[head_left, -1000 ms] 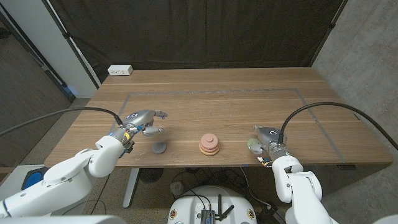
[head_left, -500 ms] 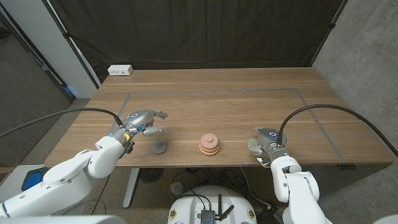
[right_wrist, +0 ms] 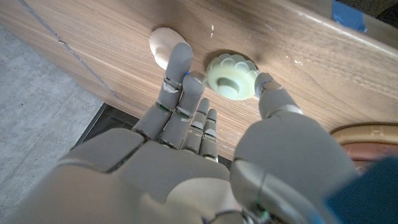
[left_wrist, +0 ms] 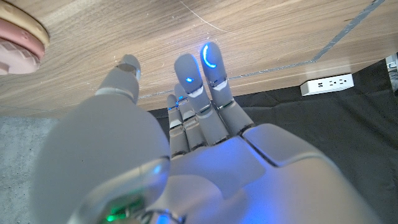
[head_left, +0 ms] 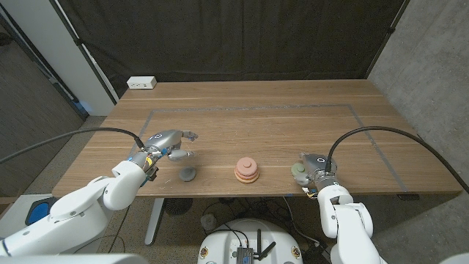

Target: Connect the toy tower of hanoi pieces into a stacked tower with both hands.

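Note:
A partly stacked tower [head_left: 247, 170] of pink and terracotta rings stands near the table's front middle. A small grey piece [head_left: 187, 174] lies to its left. My left hand [head_left: 167, 143] hovers beyond the grey piece, fingers spread and holding nothing. In the left wrist view, the left hand's fingers [left_wrist: 202, 74] reach out straight, with the tower's [left_wrist: 18, 34] edge at the corner. A pale green scalloped piece [head_left: 298, 170] lies right of the tower. My right hand [head_left: 316, 167] is at it, with thumb and fingers [right_wrist: 186, 71] on either side of the green piece [right_wrist: 232, 76], which lies on the table.
A cream oval piece [right_wrist: 161, 46] lies beside the green one. A white power strip [head_left: 141, 83] sits at the table's far left corner. Grey tape lines [head_left: 249, 108] frame the work area. The front table edge [head_left: 278, 195] runs close under both hands.
My right hand has shifted slightly toward the front edge beside the green piece. The left hand and the pieces have not moved.

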You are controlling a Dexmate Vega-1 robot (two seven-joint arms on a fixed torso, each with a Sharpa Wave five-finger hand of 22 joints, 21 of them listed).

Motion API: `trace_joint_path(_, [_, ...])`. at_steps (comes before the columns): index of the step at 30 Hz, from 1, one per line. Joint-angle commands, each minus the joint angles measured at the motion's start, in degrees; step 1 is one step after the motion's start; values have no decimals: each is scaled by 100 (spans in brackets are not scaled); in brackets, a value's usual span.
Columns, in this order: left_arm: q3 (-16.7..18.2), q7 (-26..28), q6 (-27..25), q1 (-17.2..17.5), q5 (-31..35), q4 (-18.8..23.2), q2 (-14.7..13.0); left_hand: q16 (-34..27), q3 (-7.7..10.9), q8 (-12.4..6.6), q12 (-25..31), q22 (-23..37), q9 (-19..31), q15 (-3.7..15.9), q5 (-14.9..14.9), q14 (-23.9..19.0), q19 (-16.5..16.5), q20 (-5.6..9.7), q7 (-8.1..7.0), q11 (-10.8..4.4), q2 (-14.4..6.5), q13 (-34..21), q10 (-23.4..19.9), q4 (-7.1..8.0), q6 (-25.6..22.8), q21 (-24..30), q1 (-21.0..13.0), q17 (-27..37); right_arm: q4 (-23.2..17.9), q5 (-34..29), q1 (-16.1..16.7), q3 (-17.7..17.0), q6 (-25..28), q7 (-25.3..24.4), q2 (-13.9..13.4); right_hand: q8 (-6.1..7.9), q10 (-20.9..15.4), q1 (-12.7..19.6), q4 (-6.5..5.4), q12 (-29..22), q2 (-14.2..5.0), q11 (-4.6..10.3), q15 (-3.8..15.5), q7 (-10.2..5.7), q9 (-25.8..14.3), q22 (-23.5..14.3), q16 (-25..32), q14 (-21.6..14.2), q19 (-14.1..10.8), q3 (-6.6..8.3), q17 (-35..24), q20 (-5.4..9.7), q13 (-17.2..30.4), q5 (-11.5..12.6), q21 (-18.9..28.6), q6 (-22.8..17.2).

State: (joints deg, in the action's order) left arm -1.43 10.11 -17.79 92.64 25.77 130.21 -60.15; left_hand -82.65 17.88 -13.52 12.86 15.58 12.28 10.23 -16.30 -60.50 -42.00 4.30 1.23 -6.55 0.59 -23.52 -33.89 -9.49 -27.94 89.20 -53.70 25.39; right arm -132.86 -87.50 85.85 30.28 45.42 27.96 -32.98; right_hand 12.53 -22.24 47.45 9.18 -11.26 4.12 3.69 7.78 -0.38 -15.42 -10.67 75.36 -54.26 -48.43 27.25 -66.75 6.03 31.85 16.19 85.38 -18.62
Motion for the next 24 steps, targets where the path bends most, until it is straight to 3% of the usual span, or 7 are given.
trace_joint_path(1, [109,-57,22,87,58,34,71,-6,41,14,-14,18,16,234,-40,-36,-40,760,-8,12,-67,-24,-43,28,-72,-2,4,24,152,117,-94,-30,-35,58,91,17,-63,26,-5,-46,-49,-7,475,14,4,2,2,-51,9,-26,-16,615,12,3,-11,-10])
trace_joint_path(24, [55,-155,200,21,1,-116,204,9,70,29,-11,36,23,234,-44,-39,-41,759,-37,-12,-84,-39,-95,32,-128,-5,25,37,151,-173,-225,-39,10,766,84,84,-236,10,-31,-110,-126,15,472,31,22,3,20,-119,-6,-43,-91,614,22,26,-8,-186])
